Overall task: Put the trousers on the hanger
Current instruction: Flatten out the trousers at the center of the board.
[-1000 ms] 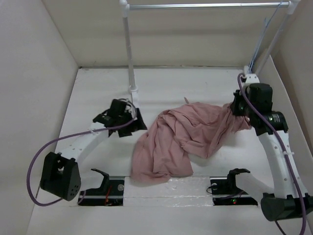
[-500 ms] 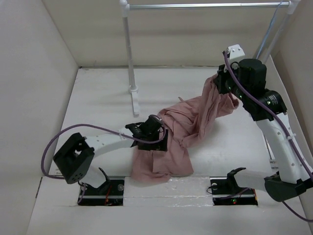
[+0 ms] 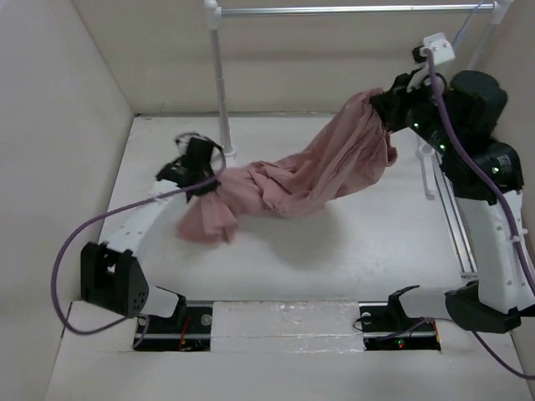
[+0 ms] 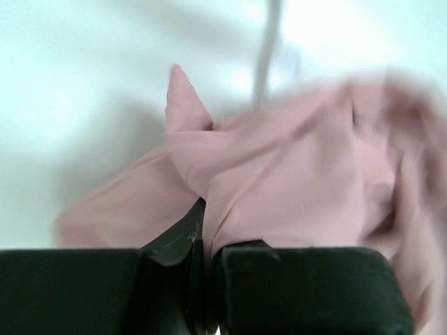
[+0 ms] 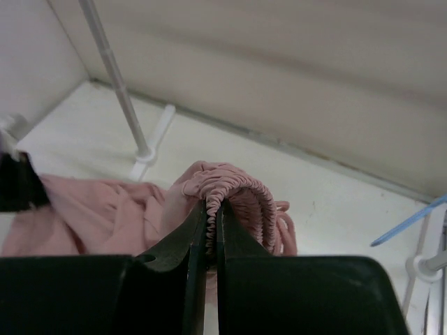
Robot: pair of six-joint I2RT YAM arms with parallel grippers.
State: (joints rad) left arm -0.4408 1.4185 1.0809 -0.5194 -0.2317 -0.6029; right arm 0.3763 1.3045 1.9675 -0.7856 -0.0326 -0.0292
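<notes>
The trousers are strung in a sagging band beneath the rail, high near its right post and low by the foot of its left post. The middle is seen drooping clear above the table. The gathered waistband is pinched in the right gripper, whose jaws are pressed together on the elastic. A fold of leg fabric is clamped in the left gripper, its jaws likewise closed tight on the cloth.

Holding the garment at two ends is judged to be meant to pull it out of a heap, so that a long stretch can be draped over the hanger. Of this only a thin blue wire is seen, off toward the rail's right post.

The right arm is reared up tall, with its wrist raised toward the right end of the rail. The left arm is reached forward in a low arc, its wrist kept just beside the left post's foot.
</notes>
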